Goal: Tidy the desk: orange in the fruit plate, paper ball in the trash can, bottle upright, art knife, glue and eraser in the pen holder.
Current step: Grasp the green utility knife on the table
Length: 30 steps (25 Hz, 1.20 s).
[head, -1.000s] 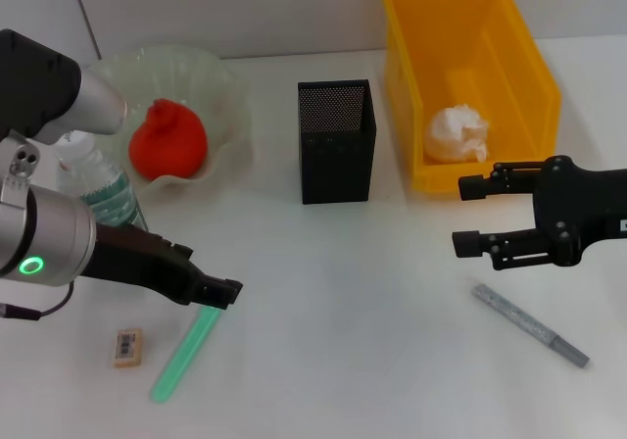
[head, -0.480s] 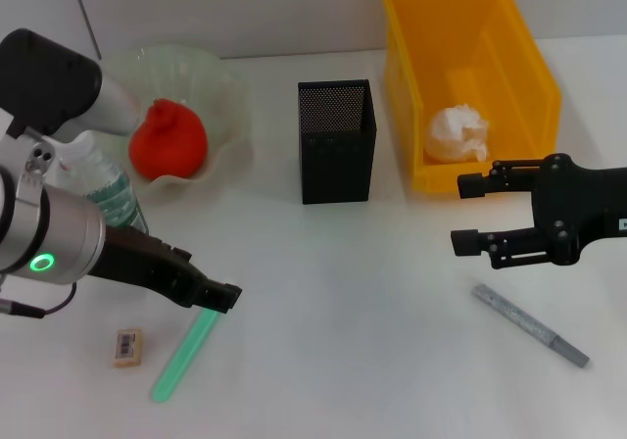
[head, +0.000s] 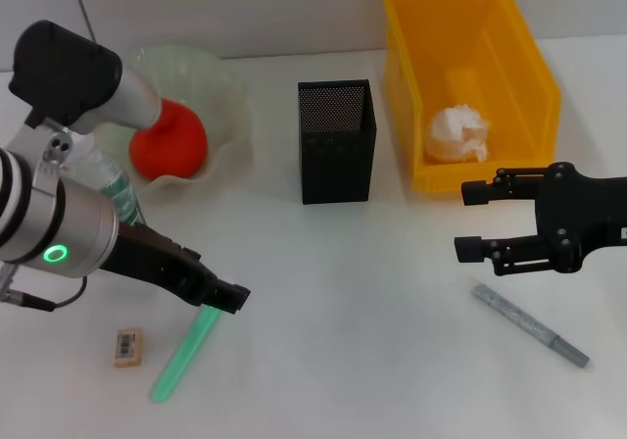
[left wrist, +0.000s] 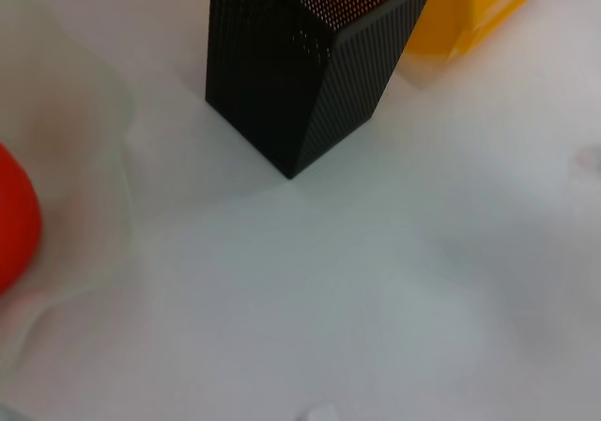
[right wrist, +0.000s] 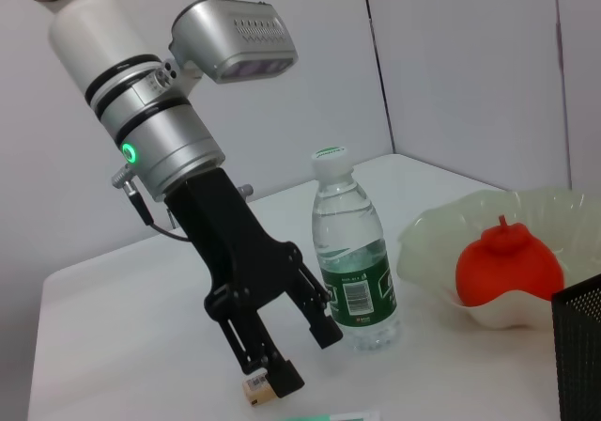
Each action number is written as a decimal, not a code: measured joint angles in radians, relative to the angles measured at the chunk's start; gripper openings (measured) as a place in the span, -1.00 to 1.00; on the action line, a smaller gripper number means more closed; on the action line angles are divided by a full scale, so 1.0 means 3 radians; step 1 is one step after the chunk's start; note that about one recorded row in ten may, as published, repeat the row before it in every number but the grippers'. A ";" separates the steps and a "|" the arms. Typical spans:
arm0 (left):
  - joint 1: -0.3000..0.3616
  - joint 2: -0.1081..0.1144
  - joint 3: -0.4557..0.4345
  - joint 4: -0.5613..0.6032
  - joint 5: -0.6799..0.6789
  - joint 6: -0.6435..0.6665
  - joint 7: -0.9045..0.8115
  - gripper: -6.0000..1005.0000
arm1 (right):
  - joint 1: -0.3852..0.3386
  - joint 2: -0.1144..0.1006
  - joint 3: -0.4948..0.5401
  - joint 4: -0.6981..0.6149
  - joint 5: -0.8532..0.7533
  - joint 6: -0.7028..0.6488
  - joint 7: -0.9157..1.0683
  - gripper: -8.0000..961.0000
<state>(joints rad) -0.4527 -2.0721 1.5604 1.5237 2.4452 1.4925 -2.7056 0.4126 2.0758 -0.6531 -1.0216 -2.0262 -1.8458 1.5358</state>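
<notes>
Beside the upright bottle (right wrist: 352,252), left claw (right wrist: 305,350) open.

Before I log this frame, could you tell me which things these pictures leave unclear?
- Bottle: head view, mostly hidden behind the left arm; its upright stance shows only in the right wrist view.
- Glue stick: head view, upper end covered by the left gripper.
- Eraser: label print too small to read.
- Pen holder: left wrist view, top cut off by the edge.
</notes>
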 joint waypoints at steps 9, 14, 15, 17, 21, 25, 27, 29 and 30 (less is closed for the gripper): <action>-0.0117 -0.0006 0.0077 -0.0325 0.0026 -0.0139 -0.0064 0.60 | 0.0039 0.0004 -0.0008 0.0025 0.0000 0.0013 0.0003 0.59; -0.0152 -0.0015 0.0176 -0.0336 0.0117 -0.0205 -0.0106 0.60 | 0.0066 0.0004 -0.0002 0.0026 -0.0001 0.0017 0.0016 0.60; -0.0160 -0.0016 0.0201 -0.0337 0.0143 -0.0217 -0.0127 0.60 | 0.0066 0.0004 -0.0002 0.0027 -0.0001 0.0020 0.0017 0.60; -0.0178 -0.0016 0.0242 -0.0337 0.0198 -0.0237 -0.0168 0.60 | 0.0066 0.0004 -0.0015 0.0031 -0.0002 0.0051 0.0019 0.60; -0.0211 -0.0020 0.0292 -0.0342 0.0244 -0.0246 -0.0224 0.60 | 0.0066 0.0004 -0.0028 0.0037 -0.0002 0.0082 0.0019 0.59; -0.0271 -0.0021 0.0382 -0.0369 0.0328 -0.0219 -0.0308 0.60 | 0.0073 0.0004 -0.0028 0.0063 -0.0002 0.0092 0.0017 0.59; -0.0325 -0.0021 0.0487 -0.0375 0.0438 -0.0191 -0.0395 0.60 | 0.0078 0.0004 -0.0027 0.0080 -0.0002 0.0097 0.0009 0.59; -0.0325 -0.0021 0.0487 -0.0375 0.0438 -0.0191 -0.0395 0.60 | 0.0082 0.0003 -0.0027 0.0093 -0.0002 0.0109 0.0007 0.59; -0.0325 -0.0021 0.0487 -0.0375 0.0438 -0.0191 -0.0395 0.60 | 0.0085 0.0002 -0.0027 0.0101 -0.0002 0.0120 0.0006 0.59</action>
<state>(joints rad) -0.5503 -2.0786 1.7066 1.4112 2.5765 1.4352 -2.8241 0.4382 2.0763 -0.6611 -0.9915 -2.0270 -1.8099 1.5376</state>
